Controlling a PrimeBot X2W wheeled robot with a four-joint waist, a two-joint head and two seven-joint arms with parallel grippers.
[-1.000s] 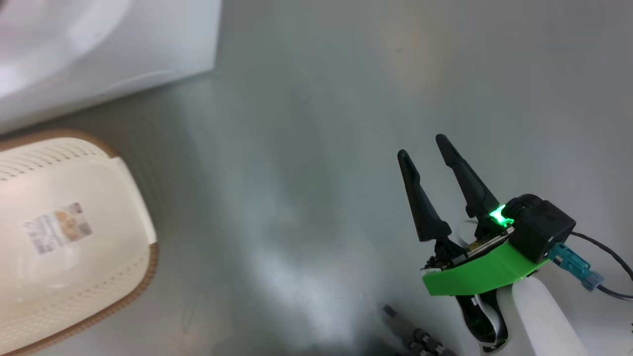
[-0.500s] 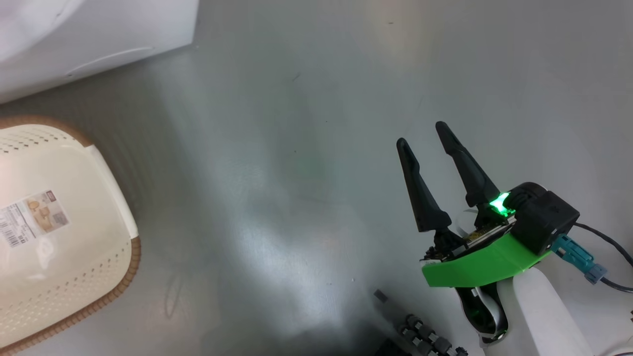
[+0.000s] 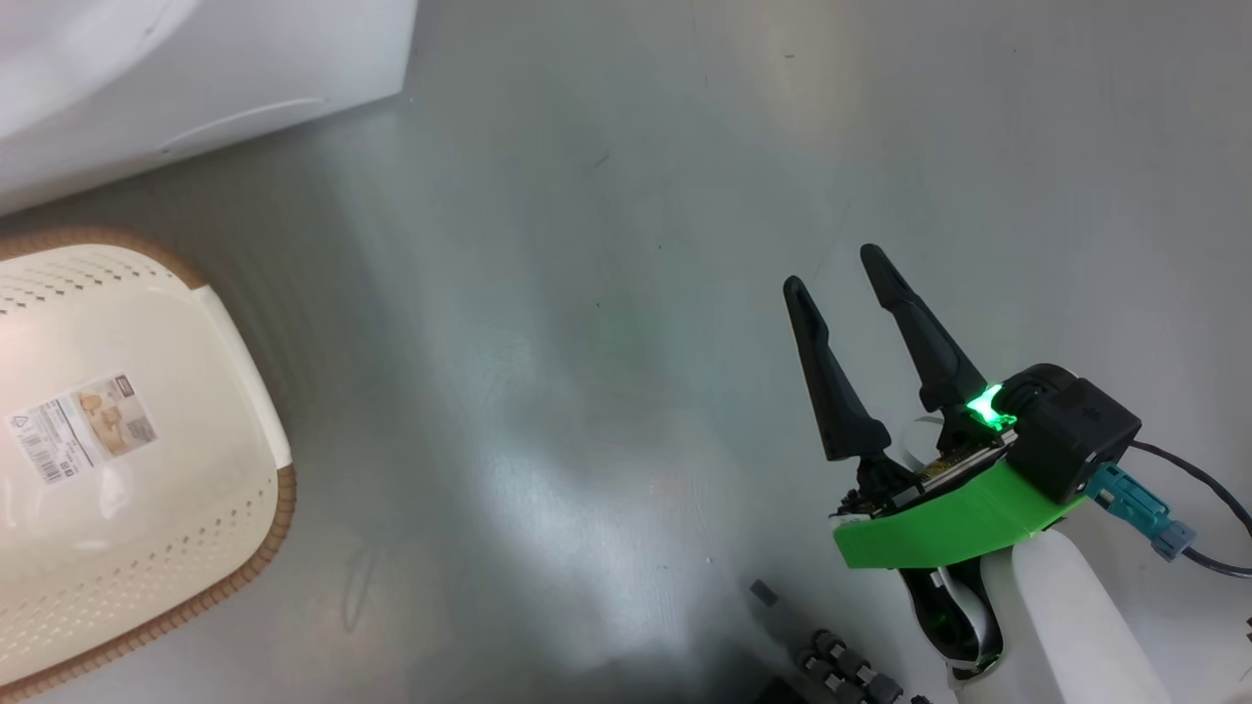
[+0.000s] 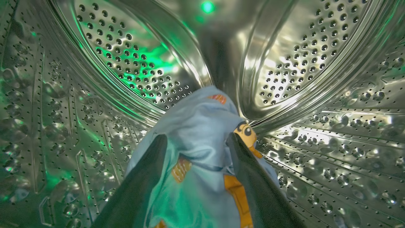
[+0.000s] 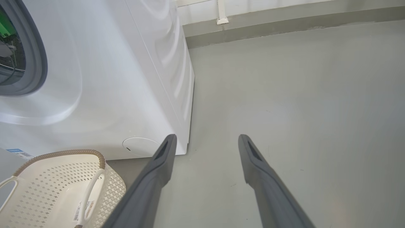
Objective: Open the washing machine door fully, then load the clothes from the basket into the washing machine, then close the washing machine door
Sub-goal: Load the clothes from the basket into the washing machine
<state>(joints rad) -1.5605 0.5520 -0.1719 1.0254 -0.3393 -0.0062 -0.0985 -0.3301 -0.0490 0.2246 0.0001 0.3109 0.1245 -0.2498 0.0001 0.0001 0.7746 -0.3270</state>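
1. Clothes (image 4: 199,110): one blue bundle with orange cartoon prints is inside the washing machine (image 5: 126,79). It's lying on the lower wall of the steel drum (image 4: 142,63), toward the back.
2. Left gripper (image 4: 196,136) is in the drum with it, jaws spread apart on either side of the bundle. The cloth bunches up between them and touches both, but with a spread that wide I'd say it isn't pinched.
3. Right gripper (image 3: 832,268) hangs over the bare floor (image 3: 587,293), well away from the machine, jaws apart with nothing in them.
4. Basket (image 3: 284,508) sits on the floor right by the bottom edge of the machine's front. The part I can see is empty, just the bare bottom with its label sticker (image 3: 83,425).
5. My read on progress:
   - The door has to be open already, since an arm is reaching into the drum.
   - Loading looks about finished.
   - I can only make out one bundle in the drum, so I can't tell where a second one is.
   - Left to do: back the left arm out past the grey gasket (image 5: 39,63), then swing the door shut.
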